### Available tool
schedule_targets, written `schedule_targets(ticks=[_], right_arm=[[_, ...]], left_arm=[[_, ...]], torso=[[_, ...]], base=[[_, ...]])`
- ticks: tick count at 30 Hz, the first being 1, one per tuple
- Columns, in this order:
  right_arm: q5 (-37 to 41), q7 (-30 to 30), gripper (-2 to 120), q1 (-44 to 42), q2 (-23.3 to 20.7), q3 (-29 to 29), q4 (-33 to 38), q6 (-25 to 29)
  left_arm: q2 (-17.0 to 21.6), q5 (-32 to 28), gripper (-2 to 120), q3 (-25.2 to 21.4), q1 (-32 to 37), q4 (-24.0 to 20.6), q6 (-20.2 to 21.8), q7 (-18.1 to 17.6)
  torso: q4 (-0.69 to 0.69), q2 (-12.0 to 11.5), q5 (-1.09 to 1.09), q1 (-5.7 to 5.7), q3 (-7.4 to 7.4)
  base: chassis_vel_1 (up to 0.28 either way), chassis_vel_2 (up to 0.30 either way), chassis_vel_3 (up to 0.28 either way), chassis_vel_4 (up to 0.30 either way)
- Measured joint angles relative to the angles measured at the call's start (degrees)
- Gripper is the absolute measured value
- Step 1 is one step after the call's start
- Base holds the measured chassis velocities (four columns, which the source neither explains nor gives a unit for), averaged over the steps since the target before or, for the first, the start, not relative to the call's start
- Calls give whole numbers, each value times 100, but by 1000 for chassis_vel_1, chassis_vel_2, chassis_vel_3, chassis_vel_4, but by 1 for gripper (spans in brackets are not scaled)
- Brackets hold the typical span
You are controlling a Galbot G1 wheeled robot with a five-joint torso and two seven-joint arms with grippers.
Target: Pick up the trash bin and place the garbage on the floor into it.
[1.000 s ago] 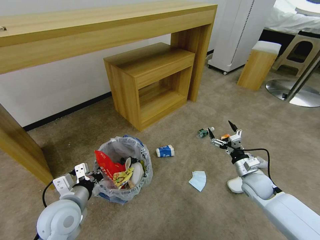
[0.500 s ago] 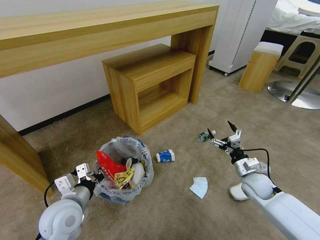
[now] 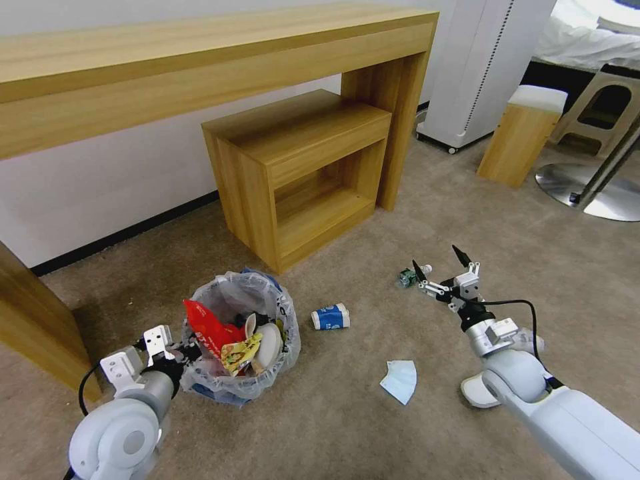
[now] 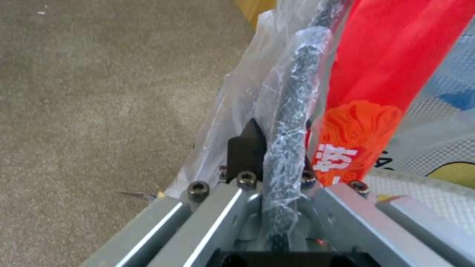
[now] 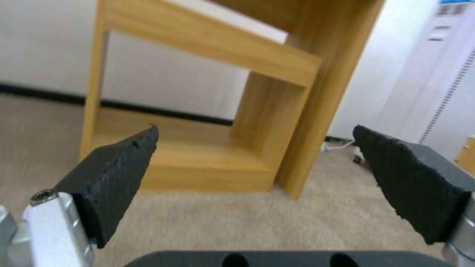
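Bright, even indoor light; soft shadows under desk (image 3: 200, 73); wide-angle edge warp; wrist views blurry.

Trash bin (image 3: 241, 343) left of cup (image 3: 330, 317), mask (image 3: 401, 381).

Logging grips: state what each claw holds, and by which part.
The left claw is shut on the trash bin, pinching its bag-covered rim. The right claw is open and holds nothing, above the floor.

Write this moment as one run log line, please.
left tool: shut on bin rim | right tool: open, above floor, beside small bottle | cup, mask: on floor
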Motion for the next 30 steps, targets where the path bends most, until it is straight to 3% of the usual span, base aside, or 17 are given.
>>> schedule_targets(ticks=[15,30], right_arm=[[-874,-919,100,-168,-495,-386,-794,767],[-971,-1059,100,-1135,-806,-332,-968,997]], left_arm=[[-9,-1,0,-47,25,-13,5,-4],[-108,89,0,60,-20,100,9,8]], torso=[[1,0,1,0,0],[0,0,0,0,0]], base=[[0,0,0,0],[0,0,0,0]])
